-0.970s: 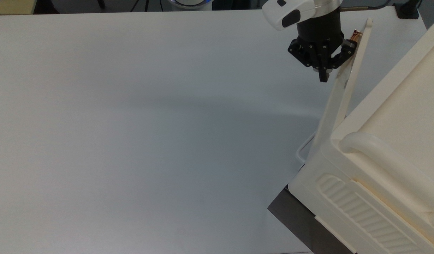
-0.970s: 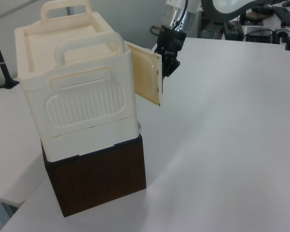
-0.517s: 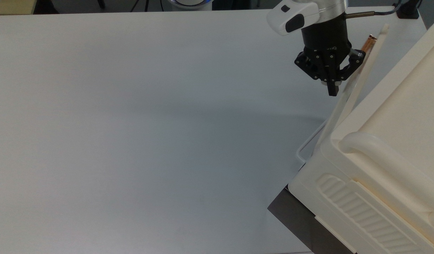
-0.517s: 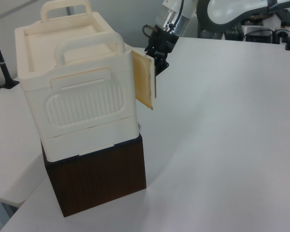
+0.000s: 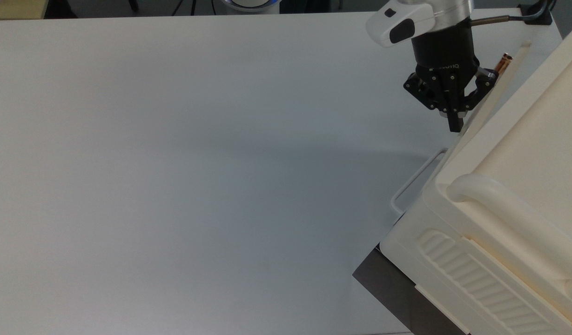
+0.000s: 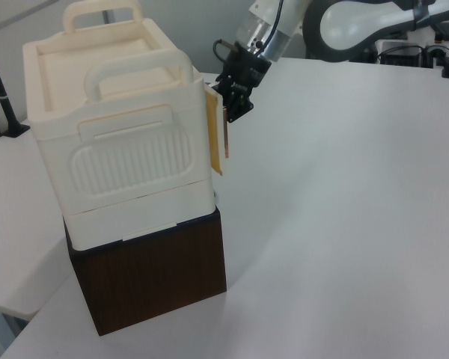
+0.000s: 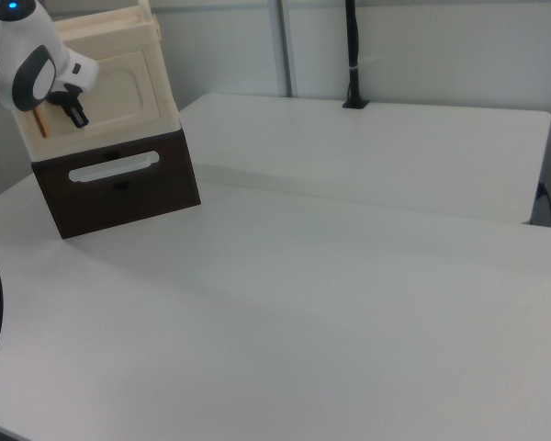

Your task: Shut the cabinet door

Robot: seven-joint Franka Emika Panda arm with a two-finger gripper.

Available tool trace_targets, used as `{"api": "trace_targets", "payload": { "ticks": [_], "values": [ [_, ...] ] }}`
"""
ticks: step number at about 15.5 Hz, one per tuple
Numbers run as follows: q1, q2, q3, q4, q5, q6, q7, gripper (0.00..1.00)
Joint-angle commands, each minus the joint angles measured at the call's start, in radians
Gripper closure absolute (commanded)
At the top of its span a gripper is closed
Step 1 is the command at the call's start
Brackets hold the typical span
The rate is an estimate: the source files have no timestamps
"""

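We see the door much nearer the cabinet than a second ago. Then it stood out at a wide angle; half a second ago it had swung about halfway in; now it hangs only slightly ajar, its free edge with the copper handle just off the cabinet front. In the left view a narrow wedge of the door's yellowish inner face shows. In the right view the door looks almost flat against the front.

The gripper has followed the door in, moving toward the top view's right. Its fingers look closed together into a single tip, holding nothing, and that tip presses the door's outer face a little inboard of the handle. In the left view the gripper sits by the door's upper free corner.

We judge the push to be in its last stretch: a small gap is left. The remaining move calls for a short press in the same direction until the door seats flush. The tip could slide along the smooth panel as the angle flattens.
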Motion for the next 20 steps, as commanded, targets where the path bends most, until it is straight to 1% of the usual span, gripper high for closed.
{"api": "trace_targets", "payload": {
  "ticks": [1,2,3,9,14,16,18,20],
  "values": [
    [0.019,0.024,-0.013,0.035,-0.015,0.056,0.075,1.0],
    [0.022,0.026,-0.012,0.034,-0.015,0.076,0.076,1.0],
    [0.022,0.027,-0.012,0.034,-0.013,0.094,0.075,0.97],
    [0.036,0.04,-0.012,0.034,-0.004,0.112,0.079,0.97],
    [0.039,0.05,-0.012,0.035,-0.007,0.16,0.109,0.97],
    [0.054,0.061,-0.012,0.034,-0.012,0.177,0.105,0.97],
    [0.055,0.06,-0.013,0.025,-0.023,0.172,0.096,0.97],
    [0.058,0.041,-0.012,0.002,-0.029,0.113,0.038,0.97]
  ]
}}
